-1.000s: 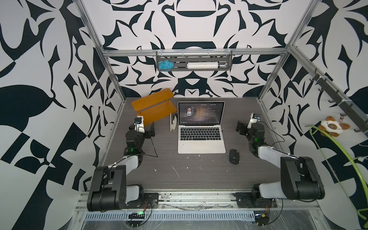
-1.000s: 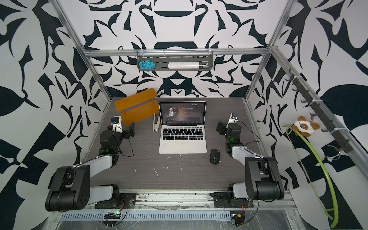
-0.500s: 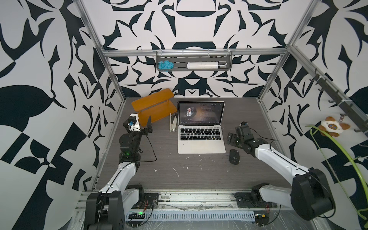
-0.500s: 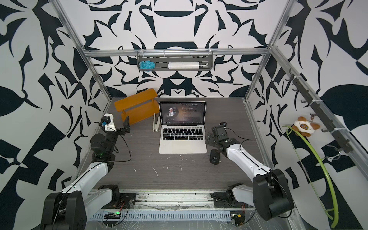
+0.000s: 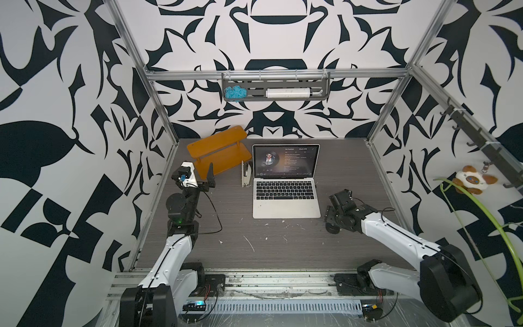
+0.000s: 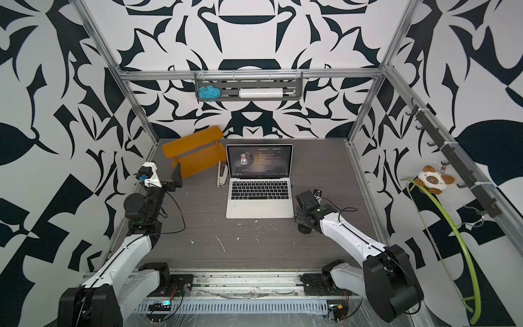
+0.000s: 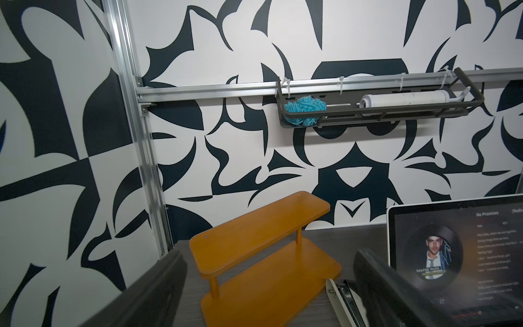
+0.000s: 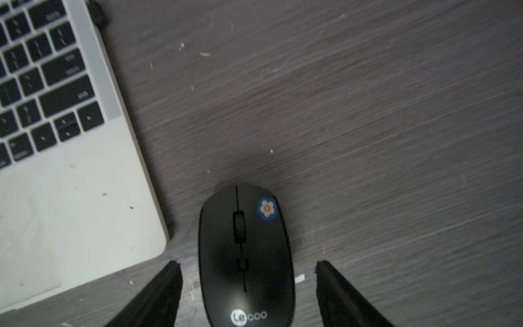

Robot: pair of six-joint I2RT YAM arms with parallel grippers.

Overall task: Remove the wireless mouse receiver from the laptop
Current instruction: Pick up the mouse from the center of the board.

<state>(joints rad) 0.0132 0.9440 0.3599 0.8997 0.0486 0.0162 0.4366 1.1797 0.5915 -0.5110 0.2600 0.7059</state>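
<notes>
Likely tiny, stiff receiver [image 8: 97, 14] is jutting at laptop's [image 8: 85, 198] 2 o'clock edge, so pinch stub; L gripper [image 7: 270, 253] and R gripper [image 8: 247, 264] are gaping, empty.

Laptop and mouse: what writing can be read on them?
"Lecoo": on the black mouse.
"No Promises": top of the laptop screen.
"SHAYNE WARD": on the screen's round portrait.
Lyric lines and key labels: too blurred to read.
</notes>
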